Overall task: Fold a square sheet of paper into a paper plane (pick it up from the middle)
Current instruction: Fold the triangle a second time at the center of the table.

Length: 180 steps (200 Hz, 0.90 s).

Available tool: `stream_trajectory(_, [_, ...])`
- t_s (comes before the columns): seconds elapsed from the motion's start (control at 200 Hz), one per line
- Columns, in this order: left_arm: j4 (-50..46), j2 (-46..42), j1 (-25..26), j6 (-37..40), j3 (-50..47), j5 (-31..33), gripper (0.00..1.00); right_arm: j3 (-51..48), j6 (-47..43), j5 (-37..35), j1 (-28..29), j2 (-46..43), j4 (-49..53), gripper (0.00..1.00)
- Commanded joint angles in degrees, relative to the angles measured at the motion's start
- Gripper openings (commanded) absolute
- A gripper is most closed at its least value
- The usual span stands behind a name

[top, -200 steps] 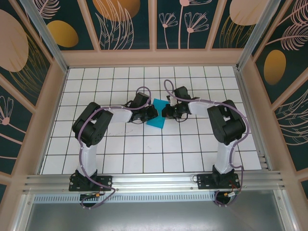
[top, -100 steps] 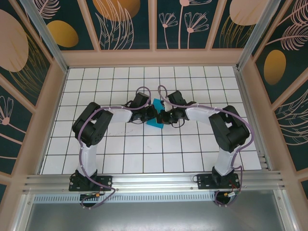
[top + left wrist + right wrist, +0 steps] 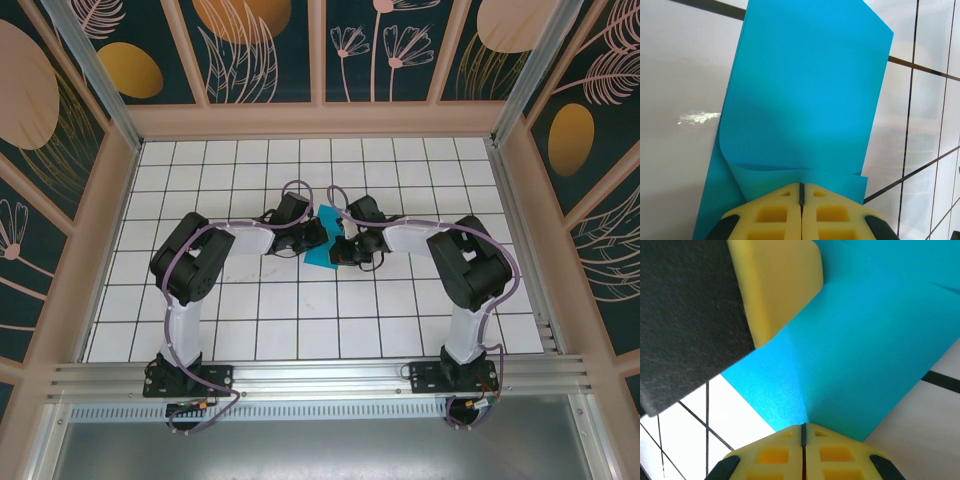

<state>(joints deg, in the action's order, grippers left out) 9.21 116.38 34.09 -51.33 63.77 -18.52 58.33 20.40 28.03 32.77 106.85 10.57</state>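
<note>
Two tools: the left tool (image 3: 314, 236) and the right tool (image 3: 341, 249) met almost tip to tip over the middle of the table (image 3: 250, 330).
Left tool state: clenched on the near edge of the sheet of paper (image 3: 805, 90), yellow pads (image 3: 772, 216) pressed together.
Right tool state: clenched on a low corner of the same sheet, with no gap between its pads.
Paper: plain teal-blue and folded in layers; one layer curled up into the left tool's tips.
Edges: in the left wrist view two long straight edges ran away from the tool, and the far right corner lay over a white tile.
Open room: white grid tiles lay bare on every side of the pair, and the wooden walls (image 3: 115, 200) stood well apart.
Paper to tools: it lay between the two, touching both, with teal showing above and below the tips from overhead.
</note>
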Motion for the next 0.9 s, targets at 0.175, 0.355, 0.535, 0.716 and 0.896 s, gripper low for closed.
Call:
stream_trajectory(0.175, [-4.6, 2.5, -0.2, -0.5, -1.6, 4.2, 0.08, -2.1, -2.5, -1.0, 0.2, 0.3, 3.6, 0.08])
stream_trajectory(0.355, [-4.7, 2.5, -0.2, -0.5, -1.6, 4.3, 0.07, -5.5, -3.3, -0.6, -0.1, -0.9, 4.2, 0.07])
stream_trajectory(0.535, [-4.1, 2.4, -0.2, -0.3, -2.1, 3.5, 0.07, -7.7, -3.2, 2.9, -1.0, -4.8, 3.0, 0.05])
stream_trajectory(0.716, [-2.8, 1.6, -0.2, -0.5, -3.0, 2.8, 0.07, -6.4, 0.5, 2.7, -3.5, -9.1, -0.7, 0.05])
stream_trajectory(0.896, [-2.1, 1.9, -0.2, -0.8, -3.1, 1.8, 0.07, -2.6, 4.1, 3.8, -3.4, -5.8, -4.0, 0.05])
